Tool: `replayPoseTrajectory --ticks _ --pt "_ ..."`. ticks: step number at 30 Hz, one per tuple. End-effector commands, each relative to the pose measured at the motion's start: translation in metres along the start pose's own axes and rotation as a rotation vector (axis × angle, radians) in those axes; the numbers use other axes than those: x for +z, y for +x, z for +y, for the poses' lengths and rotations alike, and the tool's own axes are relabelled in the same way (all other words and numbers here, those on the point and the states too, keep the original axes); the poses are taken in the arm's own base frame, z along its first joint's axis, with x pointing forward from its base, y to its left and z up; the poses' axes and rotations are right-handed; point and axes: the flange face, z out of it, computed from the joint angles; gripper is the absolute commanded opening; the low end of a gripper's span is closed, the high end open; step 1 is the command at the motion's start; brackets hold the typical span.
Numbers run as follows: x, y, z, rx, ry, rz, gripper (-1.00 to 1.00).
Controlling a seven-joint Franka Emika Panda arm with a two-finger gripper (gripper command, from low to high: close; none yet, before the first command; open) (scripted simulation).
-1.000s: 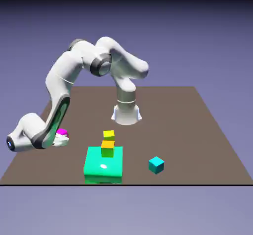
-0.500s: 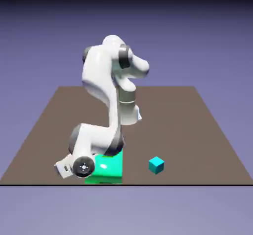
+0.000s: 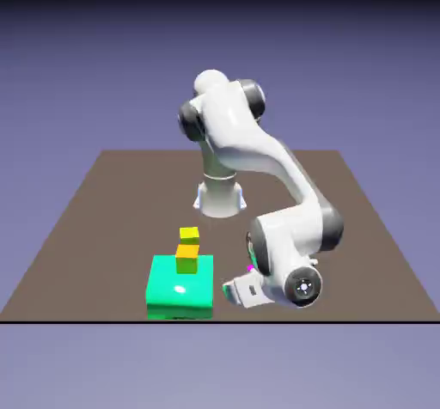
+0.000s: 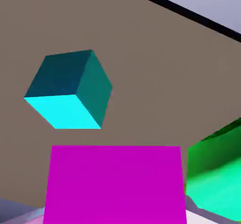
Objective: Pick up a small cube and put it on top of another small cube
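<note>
The pincer (image 3: pixel 245 291) is clenched on the magenta cube (image 4: pixel 115 183). In the hand view the cube sits big and pink at the bottom, between the tips, and it hides them. From the exterior view only a tiny pink bit (image 3: pixel 250 269) peeks out by the hand, low over the brown counter (image 3: pixel 369 227).

The cyan cube (image 4: pixel 70 91) rests on the counter, ahead of the pink one in the hand view and a little to its left. They are near but not touching. The exterior view does not show the cyan cube; the arm is in front of it.

A big flat green block (image 3: pixel 179 287) lies close on the exterior view's left. An orange cube (image 3: pixel 187 259) stands on it, with a yellow cube (image 3: pixel 189 235) just behind.

What could go wrong, I think: the pink cube is not lined up over the cyan one yet. If the pincer lets go off to one side, the pink cube may tip off the edge. If the hand comes down too low, it may push the cyan cube away. The green block is close too, so a wide swing could bump it and knock the orange cube off
</note>
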Motion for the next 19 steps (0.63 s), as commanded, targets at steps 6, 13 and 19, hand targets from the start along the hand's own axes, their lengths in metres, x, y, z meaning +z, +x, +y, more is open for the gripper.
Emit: replayPoseTrajectory --ticks 6,13,19 --pt "0.025 0.007 -0.013 0.208 0.036 -0.199 -1.0" --pt "0.061 0.033 0.004 0.314 0.044 -0.25 -1.0" --pt "0.089 0.033 0.0 0.314 0.044 -0.25 1.0"
